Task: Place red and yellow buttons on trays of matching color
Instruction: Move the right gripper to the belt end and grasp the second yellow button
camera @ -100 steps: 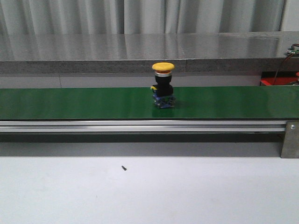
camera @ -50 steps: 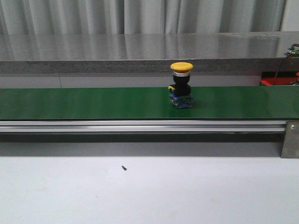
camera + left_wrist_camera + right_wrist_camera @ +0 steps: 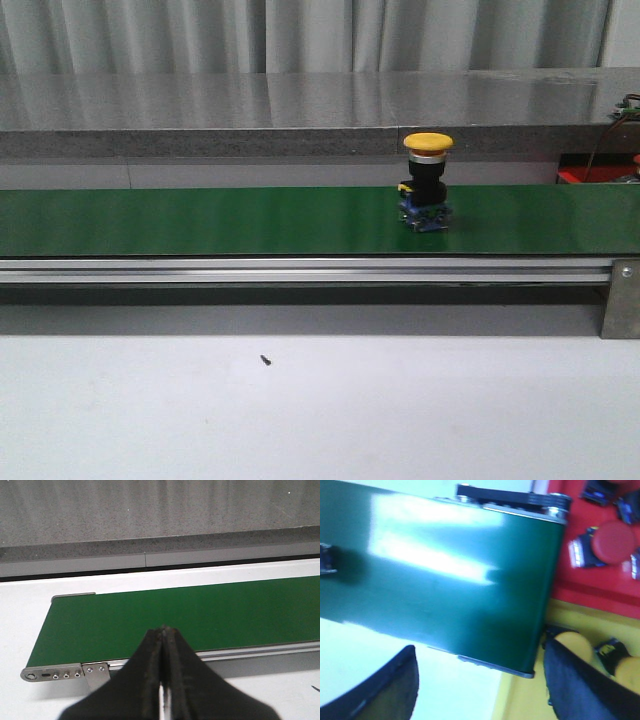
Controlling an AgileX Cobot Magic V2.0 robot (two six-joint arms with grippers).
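Note:
A yellow button (image 3: 427, 183) with a black body and blue base stands upright on the green conveyor belt (image 3: 200, 221), right of centre in the front view. Its dark base shows at the edge of the right wrist view (image 3: 326, 560). My left gripper (image 3: 163, 632) is shut and empty, above the belt's near rail at its left end. My right gripper (image 3: 480, 655) is open and empty over the belt's right end. A red tray (image 3: 600, 587) holding red buttons (image 3: 615, 535) and a yellow tray (image 3: 530, 700) holding yellow buttons (image 3: 572, 645) lie beyond that end.
A grey stone ledge (image 3: 300, 110) runs behind the belt. A metal bracket (image 3: 622, 298) sits at the rail's right end. A small dark speck (image 3: 265, 360) lies on the white table in front. A corner of the red tray shows in the front view (image 3: 575, 175).
The yellow button has travelled to the right along the belt, from the centre to right of centre. Neither gripper appears in the front view.

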